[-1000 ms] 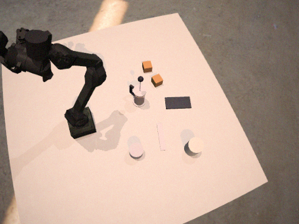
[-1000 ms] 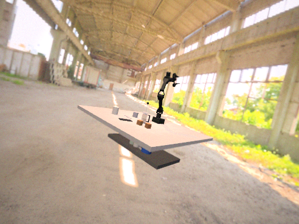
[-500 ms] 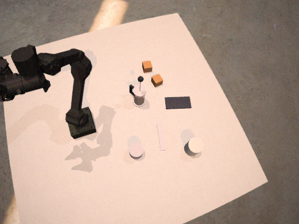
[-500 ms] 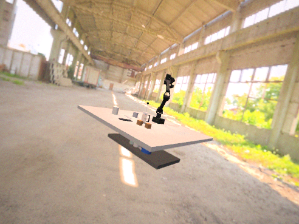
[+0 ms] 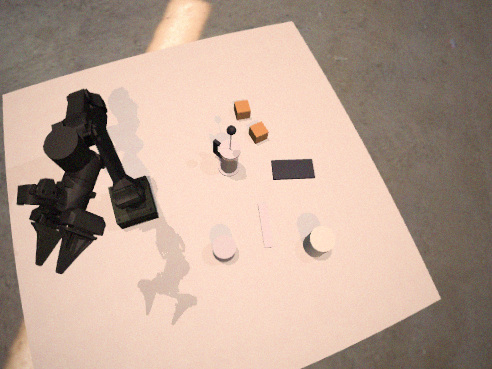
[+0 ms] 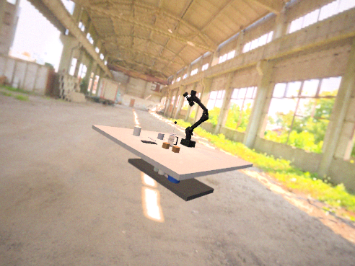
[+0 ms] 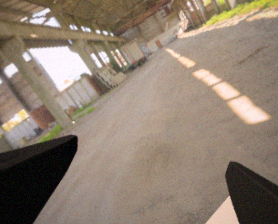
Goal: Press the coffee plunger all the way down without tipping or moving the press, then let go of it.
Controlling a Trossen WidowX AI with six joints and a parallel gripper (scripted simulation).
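Only the two dark fingertips of the gripper (image 7: 140,192) are seen in the wrist view, both cut off by the lower edge. Of the surface (image 7: 222,216), just a pale corner is shown beside the right-hand tip.

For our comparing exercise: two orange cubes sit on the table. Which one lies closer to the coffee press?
The orange cube just right of the plunger knob is closer to the coffee press; the other cube sits farther back, beyond it.

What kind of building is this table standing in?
It looks like a big, disused factory hall or warehouse: a long concrete floor, tall pillars with open window bays showing greenery, and a high truss roof. The table and robot arm stand in the middle.
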